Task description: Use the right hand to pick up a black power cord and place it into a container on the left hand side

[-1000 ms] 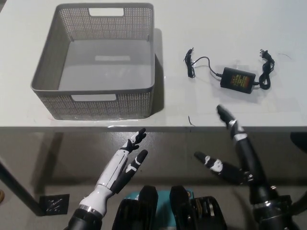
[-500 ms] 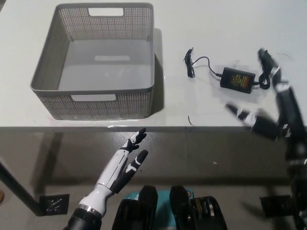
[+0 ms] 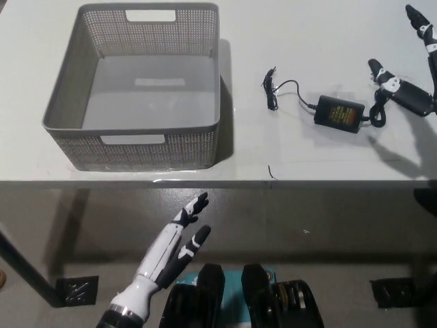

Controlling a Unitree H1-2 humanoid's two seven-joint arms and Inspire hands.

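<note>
A black power cord lies on the white table (image 3: 307, 41); its adapter brick (image 3: 338, 112) has an orange label, a thin lead ends in a small bundle (image 3: 270, 87) to its left, and coiled cable (image 3: 377, 109) sits at its right. My black right hand (image 3: 413, 75) hovers open at the picture's right edge, above and right of the coiled end, not touching it. A grey perforated basket (image 3: 89, 133) stands empty on the table's left. My white left hand (image 3: 177, 239) rests open below the table's front edge.
The table's front edge (image 3: 218, 182) runs across the middle of the view, with floor below it. A small dark fleck (image 3: 271, 171) lies near the edge. Bare table separates the basket and the cord.
My right hand has risen from below the table's front edge up and to the right, now over the table beside the cord's coiled end. The left hand barely shifted.
</note>
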